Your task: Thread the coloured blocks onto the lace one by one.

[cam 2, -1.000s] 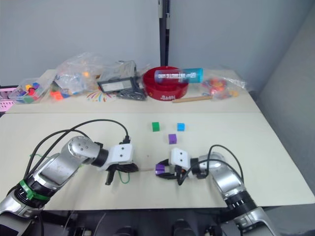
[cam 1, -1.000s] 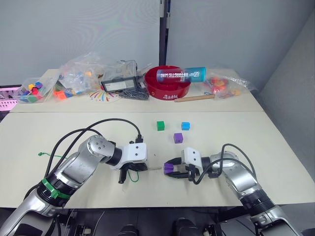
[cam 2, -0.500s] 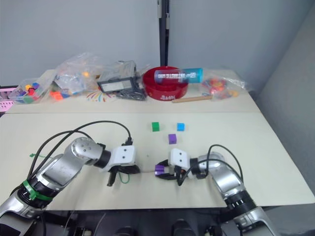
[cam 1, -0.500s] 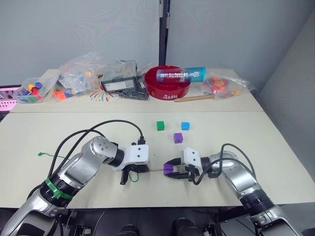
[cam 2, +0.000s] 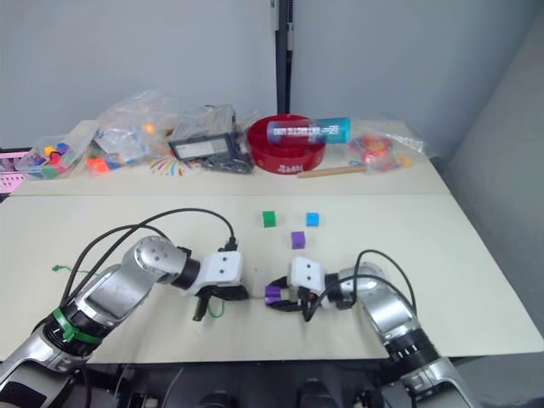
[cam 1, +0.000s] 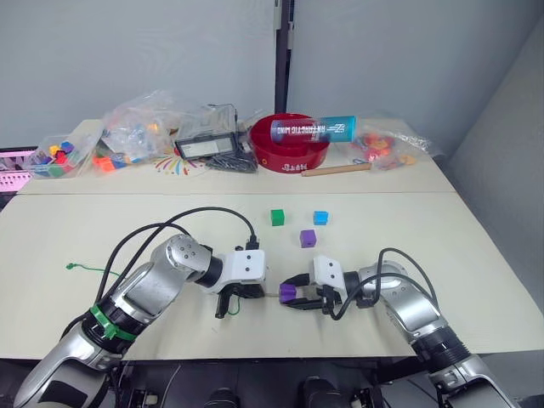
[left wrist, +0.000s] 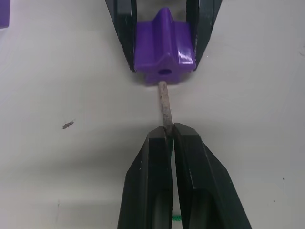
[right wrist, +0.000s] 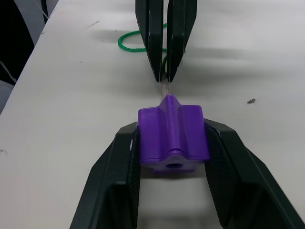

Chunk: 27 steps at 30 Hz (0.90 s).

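Gripping a purple block [cam 1: 289,292] between its two fingers, our right gripper [cam 1: 295,293] held it just above the table [cam 1: 476,255], hole facing the left gripper [cam 1: 228,303]. Our left gripper was closed on the pale stiff tip [left wrist: 164,104] of the lace [cam 1: 231,299], and that tip reached the block just beside its hole; we could not tell if it had gone in. Behind the held block, a second purple block [cam 1: 308,238] lay nearest, then the dark green block [cam 1: 277,218] and the blue block [cam 1: 320,218], apart from one another. To the left of the held block, the green cord looped under our left gripper.
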Tool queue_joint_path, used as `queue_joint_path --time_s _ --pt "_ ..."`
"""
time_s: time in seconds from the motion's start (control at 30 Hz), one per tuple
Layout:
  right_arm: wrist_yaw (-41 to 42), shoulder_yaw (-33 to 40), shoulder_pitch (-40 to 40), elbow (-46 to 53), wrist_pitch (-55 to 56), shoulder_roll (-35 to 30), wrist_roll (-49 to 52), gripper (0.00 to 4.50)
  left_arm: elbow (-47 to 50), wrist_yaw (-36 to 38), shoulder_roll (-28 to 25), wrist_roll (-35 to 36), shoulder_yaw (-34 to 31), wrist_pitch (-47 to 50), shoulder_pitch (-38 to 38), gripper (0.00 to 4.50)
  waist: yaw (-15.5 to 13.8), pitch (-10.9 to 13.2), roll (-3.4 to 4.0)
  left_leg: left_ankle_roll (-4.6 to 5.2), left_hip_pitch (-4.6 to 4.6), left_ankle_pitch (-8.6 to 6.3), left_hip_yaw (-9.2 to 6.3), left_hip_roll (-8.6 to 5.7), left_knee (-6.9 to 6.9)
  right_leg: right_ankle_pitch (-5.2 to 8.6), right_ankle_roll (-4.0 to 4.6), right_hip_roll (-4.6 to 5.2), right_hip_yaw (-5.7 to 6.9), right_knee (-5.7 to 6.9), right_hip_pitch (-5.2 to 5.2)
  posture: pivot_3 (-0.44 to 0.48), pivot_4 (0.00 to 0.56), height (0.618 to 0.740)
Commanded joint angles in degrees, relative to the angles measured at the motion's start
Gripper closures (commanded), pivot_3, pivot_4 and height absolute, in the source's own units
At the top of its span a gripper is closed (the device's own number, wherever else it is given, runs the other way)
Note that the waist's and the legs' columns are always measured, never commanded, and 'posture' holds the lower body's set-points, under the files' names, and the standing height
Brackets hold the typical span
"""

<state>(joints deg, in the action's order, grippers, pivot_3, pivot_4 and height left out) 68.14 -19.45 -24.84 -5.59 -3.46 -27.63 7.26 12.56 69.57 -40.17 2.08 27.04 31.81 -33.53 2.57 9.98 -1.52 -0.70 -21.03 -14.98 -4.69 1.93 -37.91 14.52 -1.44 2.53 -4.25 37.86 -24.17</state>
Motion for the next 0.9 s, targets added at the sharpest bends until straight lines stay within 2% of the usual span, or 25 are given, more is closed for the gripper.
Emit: queue_joint_path --time_s 0.03,0.2,0.4,0.6,0.83,0.9 --pt "-0.33 -1.49 -0.17 0.94 -1.67 0.91 -0.62 3.12 1.62 -0.79 2.96 1.01 -0.11 -0.41 -2.11 4.50 -0.04 0.00 0.00 0.00 -0.01 0.00 0.00 0.00 -0.01 0.00 0.00 0.00 0.00 0.00 0.00 0.000 0.150 0.740" --pt "-0.86 -1.39 -0.42 1.44 -3.32 2.09 -0.04 3.12 -1.09 -1.17 6.74 2.00 0.22 -0.69 -1.49 4.50 -0.11 0.00 0.00 0.00 -0.05 0.00 0.00 -0.01 -0.07 0.00 0.00 0.02 0.01 0.00 -0.01 0.000 0.150 0.740" --pt "-1.45 -0.90 0.29 0.38 -3.00 1.30 -0.98 3.12 -4.53 -1.86 7.84 1.94 -1.44 -4.41 -0.60 4.50 -0.16 0.00 0.00 0.00 -0.01 0.00 0.00 -0.02 -0.09 0.00 0.00 0.03 0.00 0.00 0.04 0.000 0.150 0.740" --pt "-1.80 -0.40 1.80 -0.40 -2.28 0.14 -1.51 3.12 -3.52 -0.38 7.42 5.86 -6.70 -5.99 0.28 2.50 -0.14 0.00 0.00 0.00 -0.02 0.00 -0.01 -0.01 -0.14 0.00 0.00 0.03 0.01 0.02 0.03 0.000 0.150 0.740" --pt "-1.84 -0.09 2.22 -0.38 -1.92 -1.01 -1.50 3.12 0.19 1.94 2.92 11.69 -11.16 -1.67 4.45 2.50 0.00 -0.01 0.01 0.00 0.01 0.00 -0.01 0.00 -0.13 0.00 0.00 0.01 0.01 0.08 0.03 0.000 0.150 0.740" --pt "-1.77 0.04 2.18 -0.11 -2.15 -1.37 -1.30 3.12 0.10 1.47 1.61 10.93 -10.97 -3.11 6.38 2.50 -0.01 -0.01 0.01 0.00 0.03 0.00 -0.01 0.00 -0.13 0.00 0.00 0.02 0.01 0.09 0.04 0.000 0.150 0.740"
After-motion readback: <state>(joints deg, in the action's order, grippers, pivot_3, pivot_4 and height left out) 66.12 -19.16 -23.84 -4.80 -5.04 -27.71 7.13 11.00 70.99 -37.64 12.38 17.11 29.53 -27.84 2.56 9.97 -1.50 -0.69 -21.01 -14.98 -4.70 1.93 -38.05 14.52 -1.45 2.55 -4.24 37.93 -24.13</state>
